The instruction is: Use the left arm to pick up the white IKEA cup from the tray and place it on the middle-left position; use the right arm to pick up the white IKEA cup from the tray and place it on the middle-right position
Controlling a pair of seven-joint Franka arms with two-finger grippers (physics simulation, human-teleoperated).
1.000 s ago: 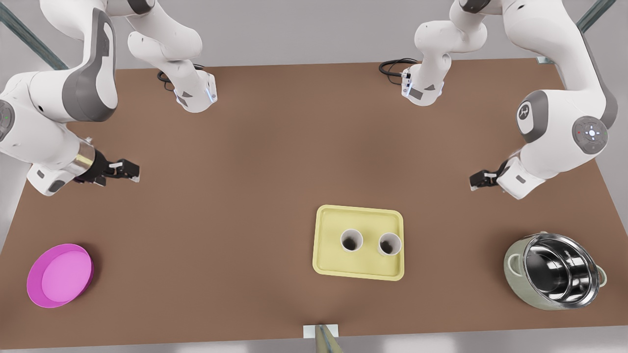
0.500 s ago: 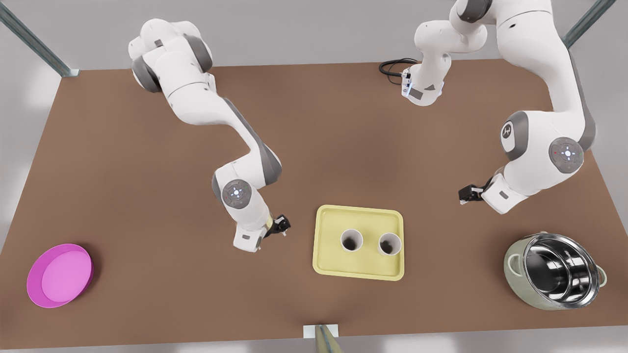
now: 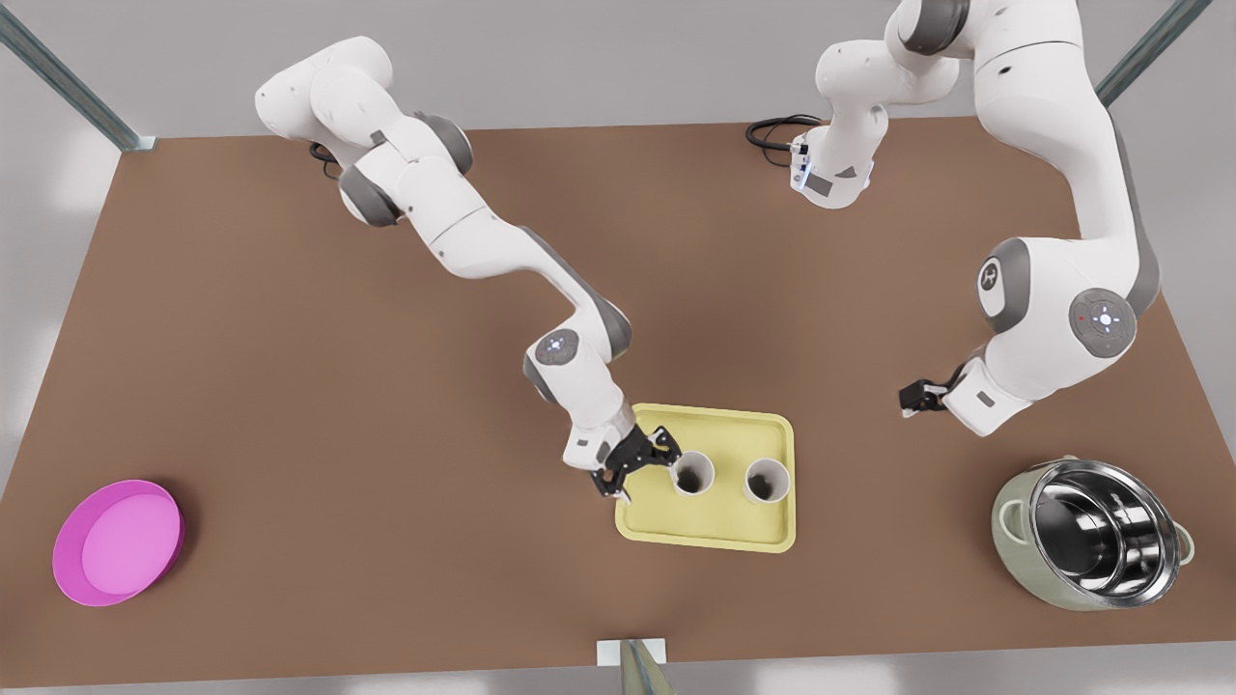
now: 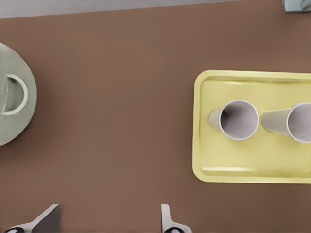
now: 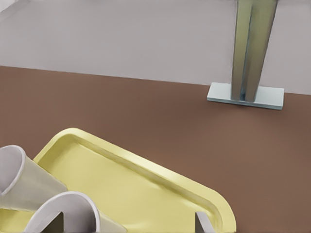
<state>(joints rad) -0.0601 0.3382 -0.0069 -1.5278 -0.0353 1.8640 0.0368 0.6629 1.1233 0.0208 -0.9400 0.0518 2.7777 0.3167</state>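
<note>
Tray [image 3: 710, 529]: pale yellow, lying flat on the brown table [image 3: 386, 405].

White cups: two, side by side inside the tray, mouths up; first cup [image 3: 691, 473] on the tray's half toward the front view's left, second cup [image 3: 767, 480] beside it.

Right gripper [image 3: 642, 461]: over the tray's rim at the front view's left, just beside the first cup; fingers spread, holding nothing.

Left gripper [image 3: 915, 397]: above bare table, off the tray toward the front view's right, between the tray and the pot; fingers [image 4: 166, 221] wide apart, empty.

Pale green pot [image 3: 1009, 526]: beyond the left gripper from the tray.

Pink dish [image 3: 118, 542]: well apart from the tray, toward the front view's left.
</note>
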